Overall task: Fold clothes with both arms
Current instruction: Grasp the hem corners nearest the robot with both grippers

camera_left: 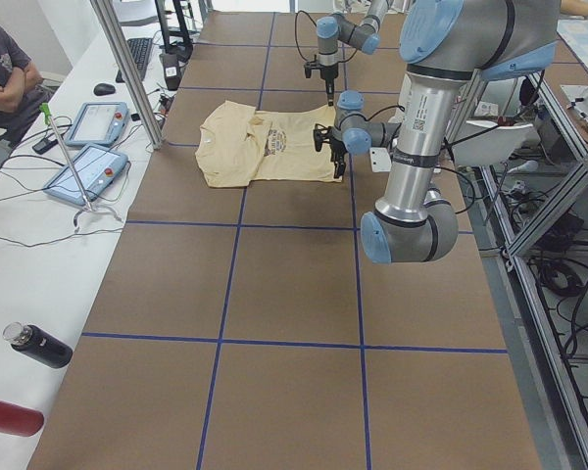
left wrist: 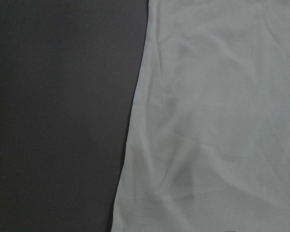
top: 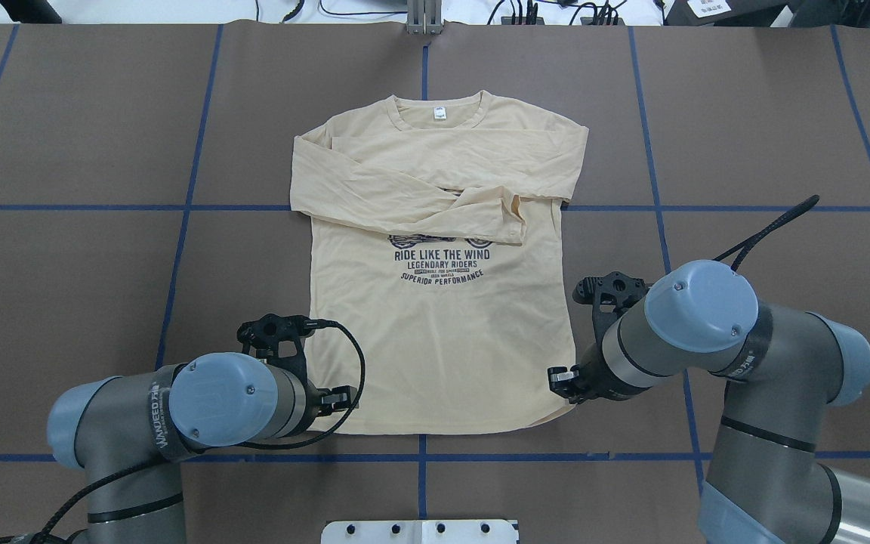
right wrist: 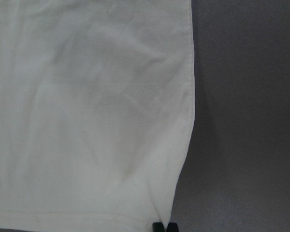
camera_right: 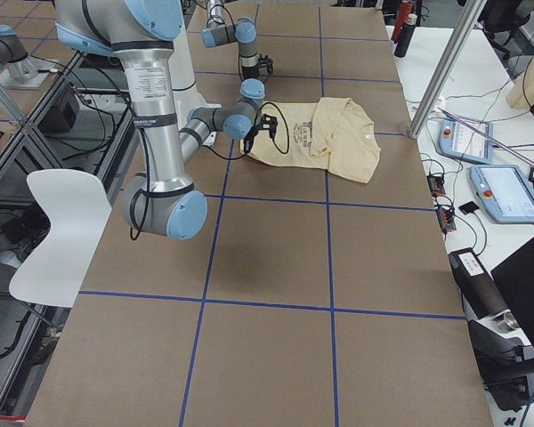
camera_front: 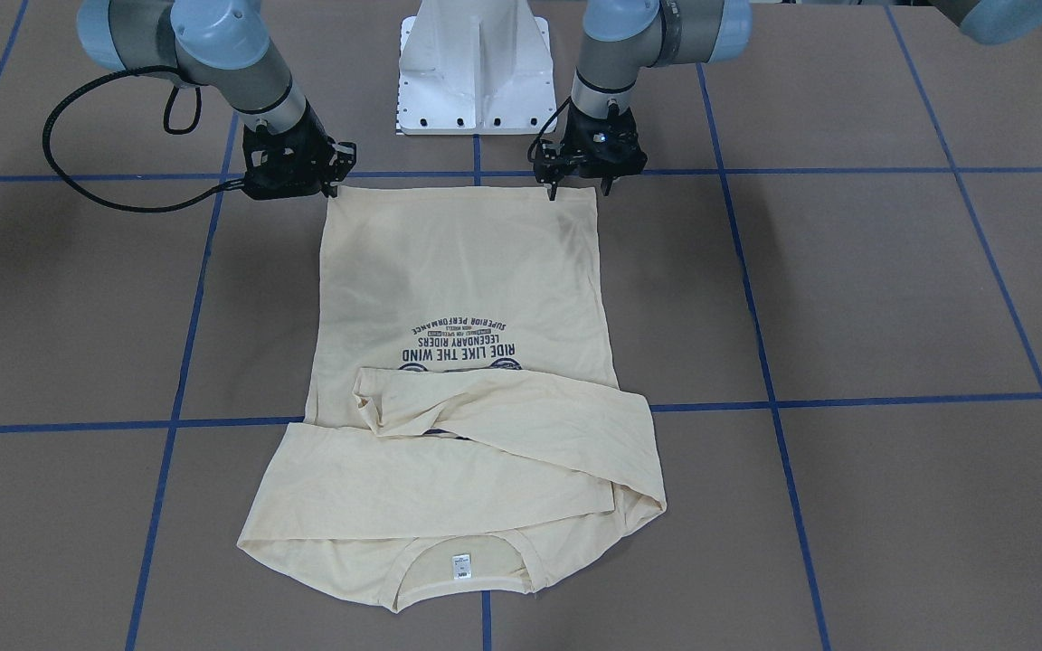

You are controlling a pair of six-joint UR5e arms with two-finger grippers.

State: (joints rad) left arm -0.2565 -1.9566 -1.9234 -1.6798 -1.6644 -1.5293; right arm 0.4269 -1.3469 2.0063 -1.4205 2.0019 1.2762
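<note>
The cream-yellow shirt (top: 435, 340) lies flat and face up on the brown table, collar and white neck tag (top: 439, 113) away from the robot. Both sleeves (top: 420, 189) are folded across the chest above the navy print. My left gripper (camera_front: 581, 188) hovers open at the hem corner on its side, its fingers apart over the edge. In the left wrist view only shirt (left wrist: 217, 121) and table show. My right gripper (camera_front: 333, 176) sits at the other hem corner. In the right wrist view its fingertips (right wrist: 164, 226) are close together on that corner, which curls up slightly.
The white pedestal base (camera_front: 473, 68) stands just behind the hem. A black cable loop (camera_front: 96, 181) hangs beside the right arm. Blue tape lines grid the table. Along the far side are control tablets (camera_left: 93, 122), a black bottle (camera_left: 39, 345) and a seated person (camera_left: 0, 69).
</note>
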